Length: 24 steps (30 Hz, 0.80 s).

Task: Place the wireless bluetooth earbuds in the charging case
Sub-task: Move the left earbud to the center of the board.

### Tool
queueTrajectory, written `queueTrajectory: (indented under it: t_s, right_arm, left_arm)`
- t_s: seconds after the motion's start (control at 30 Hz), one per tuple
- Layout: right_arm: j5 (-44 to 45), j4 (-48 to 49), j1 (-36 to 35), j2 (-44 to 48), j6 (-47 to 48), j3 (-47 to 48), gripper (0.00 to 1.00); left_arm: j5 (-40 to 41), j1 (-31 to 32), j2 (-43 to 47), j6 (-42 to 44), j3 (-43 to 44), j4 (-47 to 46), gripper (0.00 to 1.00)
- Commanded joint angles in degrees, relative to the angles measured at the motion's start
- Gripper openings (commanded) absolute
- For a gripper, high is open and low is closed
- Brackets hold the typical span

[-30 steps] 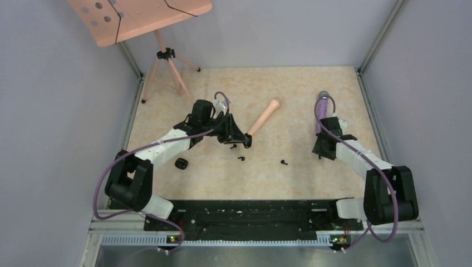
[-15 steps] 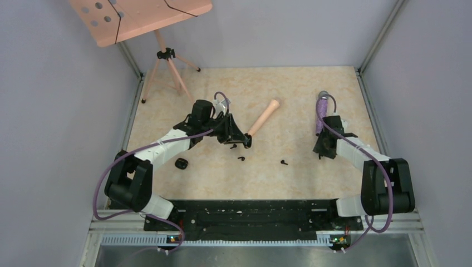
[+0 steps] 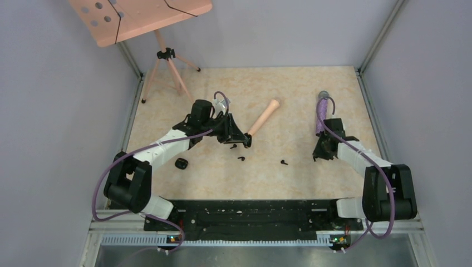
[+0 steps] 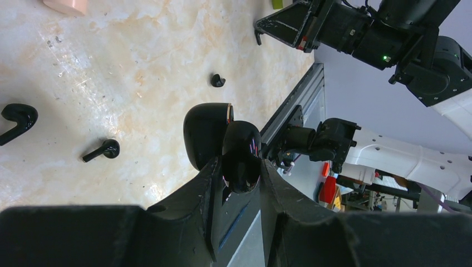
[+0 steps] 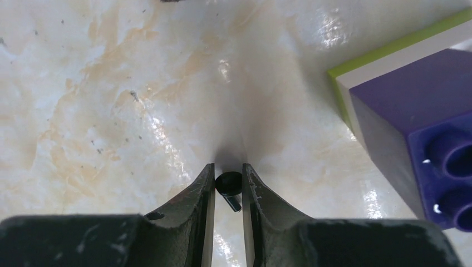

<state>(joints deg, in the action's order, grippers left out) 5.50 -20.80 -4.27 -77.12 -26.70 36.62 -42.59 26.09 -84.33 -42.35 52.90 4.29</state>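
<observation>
My left gripper is shut on the glossy black charging case, held off the table with its lid open. Three black earbuds lie on the table: two near the left gripper and one further right. They also show in the left wrist view. My right gripper is low at the table, its fingers closed on both sides of another small black earbud.
A purple-and-white cube sits just right of the right gripper. A black rounded lump lies at the front left. A wooden peg and a purple stick lie further back. A tripod music stand stands at the back left.
My right gripper has shifted slightly to the left and down at the table. The left arm and the case have not moved.
</observation>
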Motion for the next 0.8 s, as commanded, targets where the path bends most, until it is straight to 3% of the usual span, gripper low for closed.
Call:
queueTrajectory:
  t_s: [0.0,0.43,0.77]
  right_arm:
    - [-4.77,-0.06,0.45,4.25,-0.53,-0.84,0.17]
    - [-11.72,0.62,-2.53,8.26,-2.17,-2.33,0.17]
    - [-8.42,5.64,-11.9,0.18,-5.33,3.36,0.16]
  left_arm:
    - [-0.3,0.27,1.64,0.2,0.87,-1.49,0.0]
    - [-0.56,0.21,0.45,-0.01,2.08,-1.5,0.0]
    - [-0.16,0.26,0.92,0.27,2.03,-0.72,0.0]
